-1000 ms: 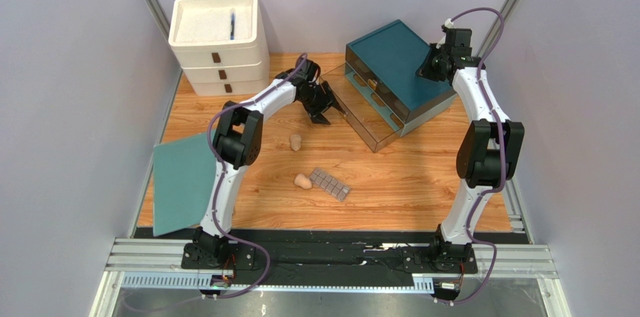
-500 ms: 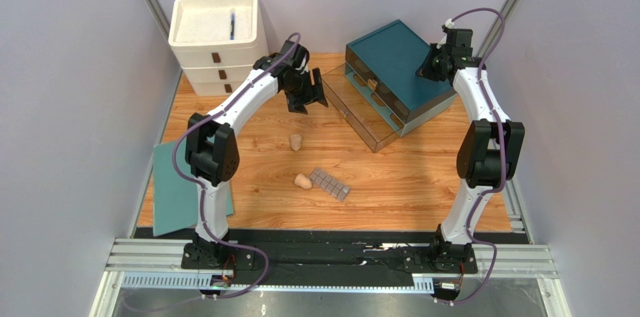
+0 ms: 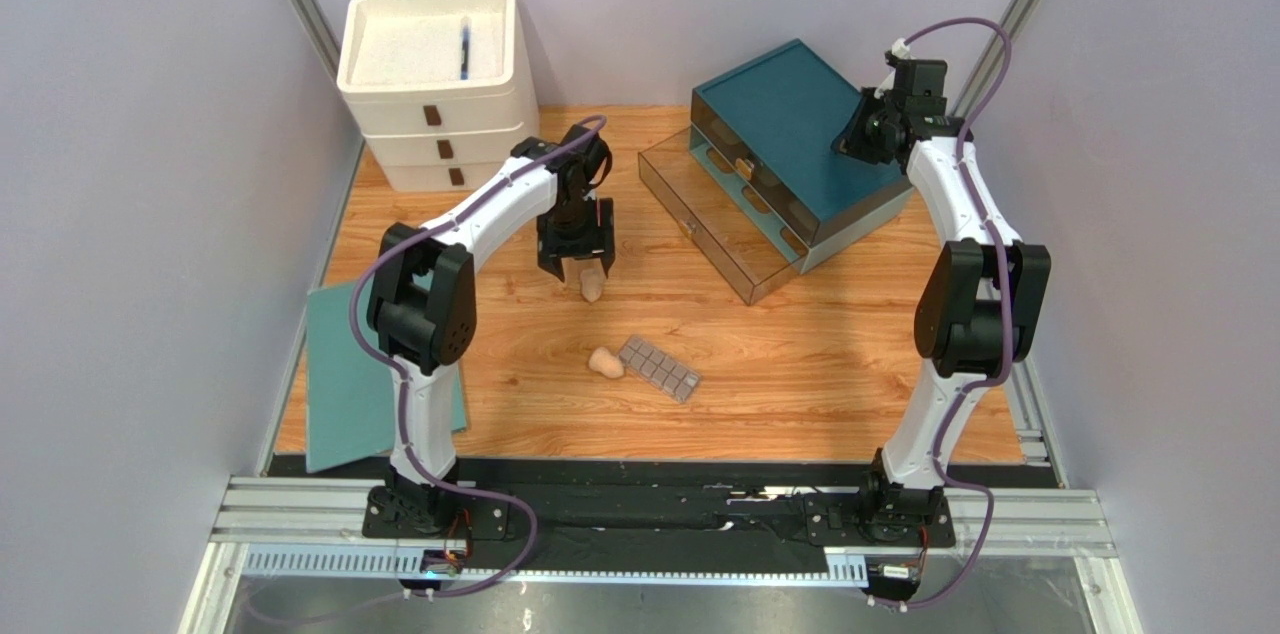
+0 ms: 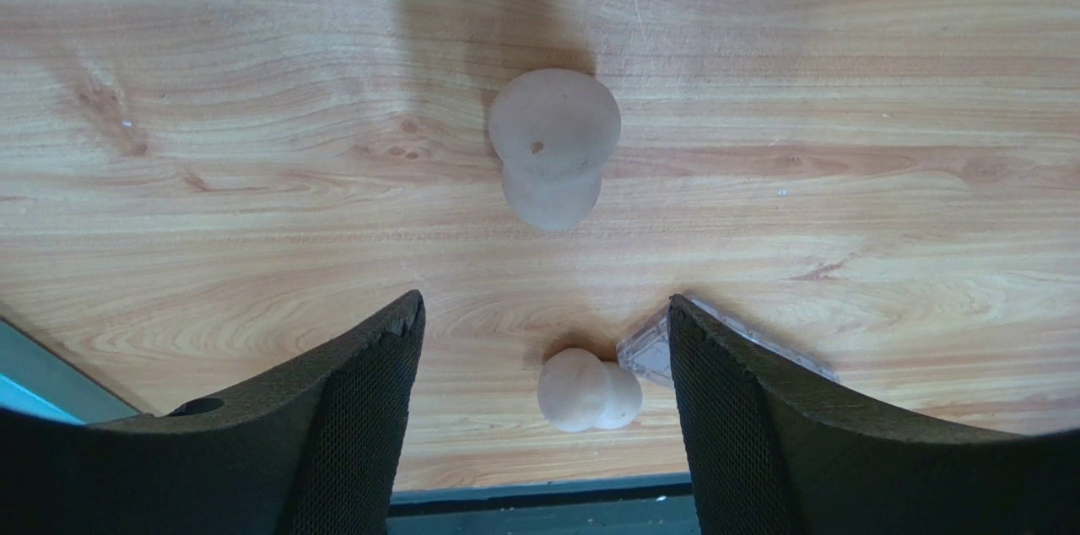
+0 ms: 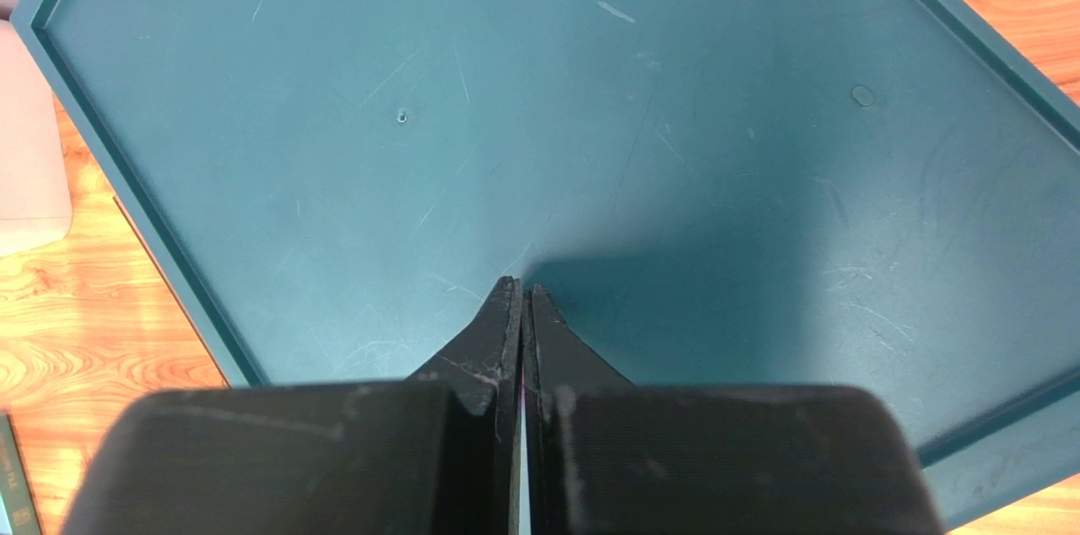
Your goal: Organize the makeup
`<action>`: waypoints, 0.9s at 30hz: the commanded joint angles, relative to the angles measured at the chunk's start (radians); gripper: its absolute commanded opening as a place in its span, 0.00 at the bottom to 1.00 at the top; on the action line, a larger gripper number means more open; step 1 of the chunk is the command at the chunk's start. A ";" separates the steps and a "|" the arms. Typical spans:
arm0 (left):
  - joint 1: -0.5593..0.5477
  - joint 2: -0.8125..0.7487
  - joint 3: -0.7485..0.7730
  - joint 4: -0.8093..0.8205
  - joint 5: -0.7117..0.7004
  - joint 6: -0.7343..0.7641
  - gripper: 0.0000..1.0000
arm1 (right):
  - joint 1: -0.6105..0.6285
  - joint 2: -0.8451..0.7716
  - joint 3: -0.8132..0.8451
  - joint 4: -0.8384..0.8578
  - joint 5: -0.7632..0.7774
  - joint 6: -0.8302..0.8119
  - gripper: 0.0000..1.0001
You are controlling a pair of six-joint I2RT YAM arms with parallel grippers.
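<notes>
Swung back mid-worktop, my left gripper [image 3: 579, 268] hangs jaws spread above one beige egg-shaped sponge [image 3: 594, 283]; the second sponge [image 3: 606, 361] and grey-brown gridded palette [image 3: 661, 367] wait unsorted, right gripper [image 5: 522, 295] pressed together.

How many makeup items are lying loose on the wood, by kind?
Sponges: 2
Palette: 1
Total: 3
</notes>
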 commanded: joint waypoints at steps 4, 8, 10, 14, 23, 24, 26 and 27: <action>0.000 0.101 0.042 0.041 0.005 0.043 0.74 | 0.018 0.064 -0.070 -0.166 -0.029 -0.005 0.00; 0.000 0.164 0.073 0.030 -0.007 0.049 0.71 | 0.018 0.064 -0.071 -0.168 -0.030 -0.006 0.00; 0.000 0.176 0.082 0.042 -0.007 0.051 0.68 | 0.018 0.065 -0.073 -0.168 -0.030 -0.006 0.00; 0.000 0.224 0.119 0.047 0.004 0.060 0.59 | 0.018 0.064 -0.080 -0.168 -0.034 -0.008 0.00; 0.000 0.206 0.185 0.064 0.068 0.108 0.00 | 0.018 0.062 -0.099 -0.157 -0.040 -0.002 0.00; 0.000 0.190 0.177 0.105 0.083 0.111 0.00 | 0.018 0.064 -0.100 -0.154 -0.041 -0.003 0.00; 0.000 0.149 0.182 0.145 0.141 0.117 0.00 | 0.018 0.064 -0.099 -0.156 -0.041 -0.003 0.00; 0.000 0.138 0.197 0.163 0.162 0.114 0.00 | 0.018 0.064 -0.097 -0.156 -0.040 -0.002 0.00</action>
